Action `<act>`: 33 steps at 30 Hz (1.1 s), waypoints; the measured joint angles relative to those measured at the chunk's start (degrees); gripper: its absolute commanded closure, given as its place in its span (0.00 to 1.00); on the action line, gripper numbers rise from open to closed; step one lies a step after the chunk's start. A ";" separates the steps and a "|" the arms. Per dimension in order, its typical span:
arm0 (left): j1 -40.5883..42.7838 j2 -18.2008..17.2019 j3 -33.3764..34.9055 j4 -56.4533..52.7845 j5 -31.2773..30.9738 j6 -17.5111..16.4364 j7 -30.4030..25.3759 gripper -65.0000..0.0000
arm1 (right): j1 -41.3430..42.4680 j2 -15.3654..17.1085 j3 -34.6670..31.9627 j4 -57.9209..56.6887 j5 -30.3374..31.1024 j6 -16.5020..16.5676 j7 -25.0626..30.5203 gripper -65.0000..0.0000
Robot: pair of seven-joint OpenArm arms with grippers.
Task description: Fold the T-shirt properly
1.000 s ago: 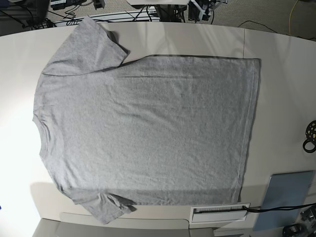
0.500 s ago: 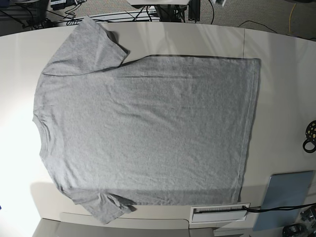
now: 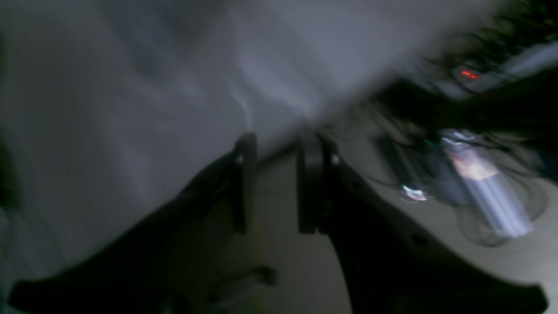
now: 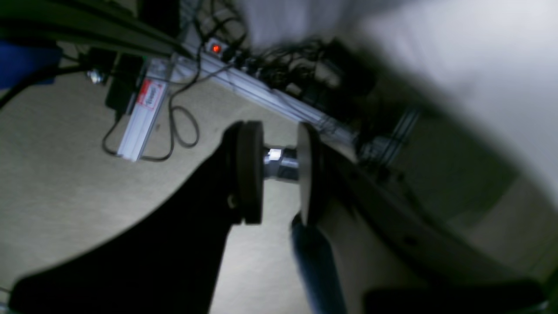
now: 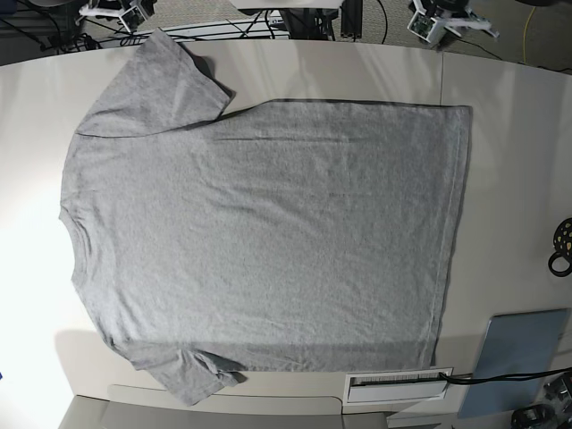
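A large heather-grey short-sleeved cotton T-shirt (image 5: 259,241) lies spread flat, plain side up, across a pale cream table (image 5: 509,161), its ribbed neck at the base view's left edge of the cloth, its hem toward the right, one sleeve reaching the far edge of the table and the other the near edge. A seam in the tabletop runs from the far edge to under the shirt just left of the hem. At the near right corner rests a flat grey-blue rectangular pad (image 5: 523,353), with a small white slotted box (image 5: 398,386) just beside it and a black ring-shaped object (image 5: 563,246) at the right edge. Beyond the far edge of the table, beige carpet (image 5: 465,31) carries tangled black cables and metal framing, and bits of the two white arm assemblies show at the top corners. The left gripper (image 3: 272,183) hangs over the table's edge with its dark jaws slightly apart and nothing between them; the view is blurred. The right gripper (image 4: 281,174) hangs above the carpet beside a power strip with a red light (image 4: 216,48), its jaws likewise parted and empty.
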 measured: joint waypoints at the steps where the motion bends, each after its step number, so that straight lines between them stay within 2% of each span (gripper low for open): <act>1: 0.15 -0.46 0.00 0.83 1.81 -0.46 0.50 0.73 | -0.17 0.00 0.00 1.62 -0.98 -0.24 -0.39 0.78; 4: -0.39 -2.10 0.09 3.15 8.66 -1.46 0.17 0.73 | -0.20 0.02 -0.11 5.92 -5.35 -1.84 -1.73 0.78; 6: -2.14 -3.34 0.02 3.52 12.50 -5.25 0.20 0.73 | -0.20 0.09 -0.04 8.37 -8.39 -2.62 -1.86 0.78; 9: -5.38 -4.48 0.04 3.41 13.18 -12.35 0.31 0.73 | -0.15 0.11 -0.07 11.34 -11.72 -2.49 -1.70 0.78; 12: -10.25 -4.76 0.09 2.93 13.33 -17.53 0.17 0.73 | -0.11 0.20 -0.04 12.74 -14.25 -2.51 -1.79 0.78; 16: -16.15 -5.90 0.09 -0.09 12.83 -22.08 -0.09 0.61 | 0.00 0.22 -0.07 12.92 -14.73 -2.36 -2.69 0.78; 18: -18.05 -6.73 0.11 -2.38 12.24 -23.76 -0.79 0.59 | -0.02 0.13 -0.04 12.92 -14.80 -2.80 -4.76 0.78; 20: -19.12 -8.22 0.22 -4.81 12.26 -24.09 -1.49 0.59 | -0.02 0.11 -0.07 12.92 -14.71 -4.31 -6.64 0.74; 21: -19.52 -9.09 0.22 -6.08 12.20 -24.09 -1.18 0.59 | -0.02 0.17 -0.04 12.92 -14.73 -5.44 -7.50 0.69; 24: -20.39 -12.09 0.22 -9.88 12.52 -23.65 -1.60 0.59 | 0.00 0.17 -0.07 12.92 -14.73 -6.16 -7.58 0.55; 27: -21.77 -14.05 0.22 -12.74 12.55 -23.17 -2.93 0.59 | 0.31 0.04 -0.07 12.92 -14.75 -6.01 -7.17 0.53; 33: -25.59 -14.14 0.17 -16.50 12.55 -22.77 -7.54 0.59 | 3.41 0.02 -0.07 12.92 -20.35 -5.95 -6.95 0.53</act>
